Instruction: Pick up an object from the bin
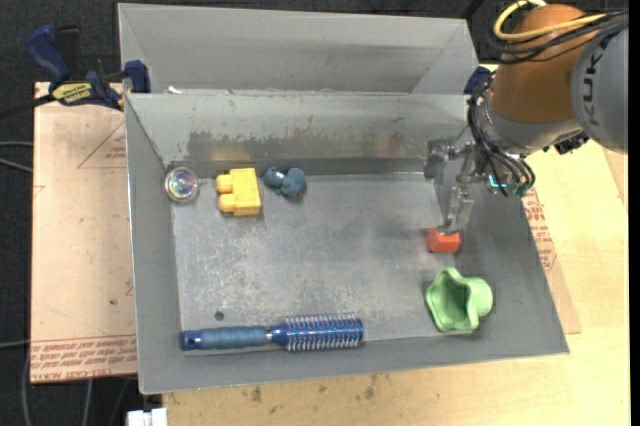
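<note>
Looking into the grey bin (320, 259) from the left: a small shiny round thing (182, 184) sits by the far wall, with a yellow block (239, 192) just beside it and a little blue-grey piece (285, 182) next along. A blue hairbrush (272, 335) lies flat along the near edge. The middle of the floor is bare metal. Over on the right, the arm (535, 64) leans in and its gripper (452, 222) hangs straight down onto a small red block (443, 240), its tip at the block's top. From here I cannot tell whether the tool is open or closed. Just nearer than the red block lies a soft green cup (458, 299), tipped on its side.
</note>
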